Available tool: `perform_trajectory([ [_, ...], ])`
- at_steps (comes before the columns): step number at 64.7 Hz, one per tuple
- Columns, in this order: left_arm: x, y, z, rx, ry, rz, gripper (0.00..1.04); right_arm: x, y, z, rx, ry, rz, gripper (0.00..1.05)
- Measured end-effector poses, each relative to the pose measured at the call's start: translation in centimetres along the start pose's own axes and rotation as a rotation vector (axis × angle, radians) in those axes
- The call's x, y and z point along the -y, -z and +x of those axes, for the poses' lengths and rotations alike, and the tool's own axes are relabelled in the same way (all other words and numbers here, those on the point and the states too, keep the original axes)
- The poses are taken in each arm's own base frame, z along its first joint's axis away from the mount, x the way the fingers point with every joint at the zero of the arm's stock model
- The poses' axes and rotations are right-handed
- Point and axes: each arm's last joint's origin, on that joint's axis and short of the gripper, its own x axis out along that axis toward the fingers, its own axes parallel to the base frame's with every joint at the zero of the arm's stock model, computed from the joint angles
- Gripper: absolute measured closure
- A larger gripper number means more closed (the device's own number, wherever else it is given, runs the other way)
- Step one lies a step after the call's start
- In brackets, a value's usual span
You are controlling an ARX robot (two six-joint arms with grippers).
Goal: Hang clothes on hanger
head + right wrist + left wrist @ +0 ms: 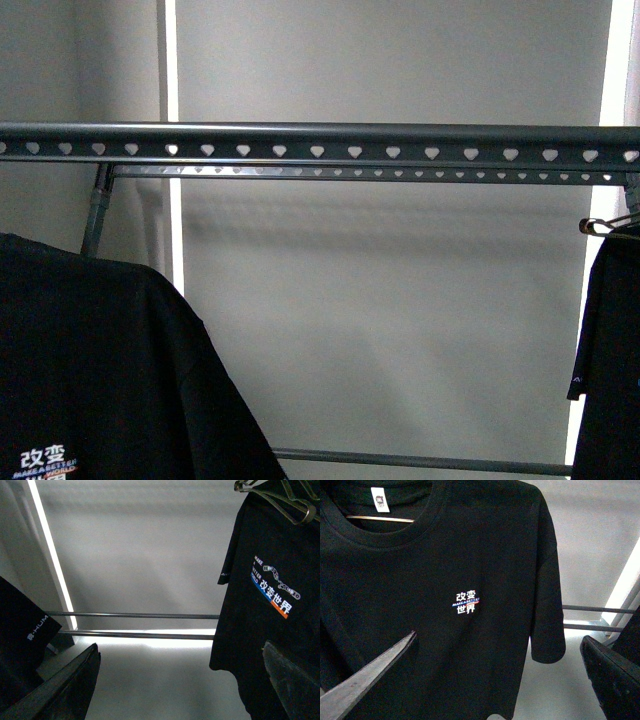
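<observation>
The black T-shirt (90, 370) with white Chinese characters hangs at the lower left of the front view, below the grey rail with heart-shaped holes (320, 150). In the left wrist view the T-shirt (470, 555) fills the picture, with its chest print, white neck label (380, 499) and a metal hanger bar (380, 519) in the neck. The hanger's hook is out of view. My left gripper (499, 637) is open just in front of the shirt's chest. My right gripper (180, 647) is open and empty, between the two garments.
A second black garment (610, 360) with a tiny white sleeve mark hangs from the rail's right end on metal hangers (605, 225). In the right wrist view this garment (265, 595) shows a printed side. Low crossbars (130, 615) run behind, in front of a grey wall.
</observation>
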Motion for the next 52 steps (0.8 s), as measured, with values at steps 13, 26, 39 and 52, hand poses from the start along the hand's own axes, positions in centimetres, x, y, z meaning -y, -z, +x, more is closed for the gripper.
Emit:
perform_trajectory([
  [13, 0.0, 0.0, 0.0, 0.0, 0.0, 0.0, 0.07, 0.0, 0.0, 0.0, 0.0, 0.0, 0.0, 0.07],
  [26, 0.0, -0.1, 0.1, 0.003, 0.061, 0.003, 0.07, 0.0, 0.0, 0.0, 0.0, 0.0, 0.0, 0.07],
  [39, 0.8, -2.9, 2.6, -0.004, 0.23, -0.152, 0.07, 0.0, 0.0, 0.0, 0.0, -0.002, 0.0, 0.07],
  [52, 1.2, -8.6, 11.5, -0.085, -0.021, -0.533, 0.07, 0.0, 0.0, 0.0, 0.0, -0.001, 0.0, 0.07],
])
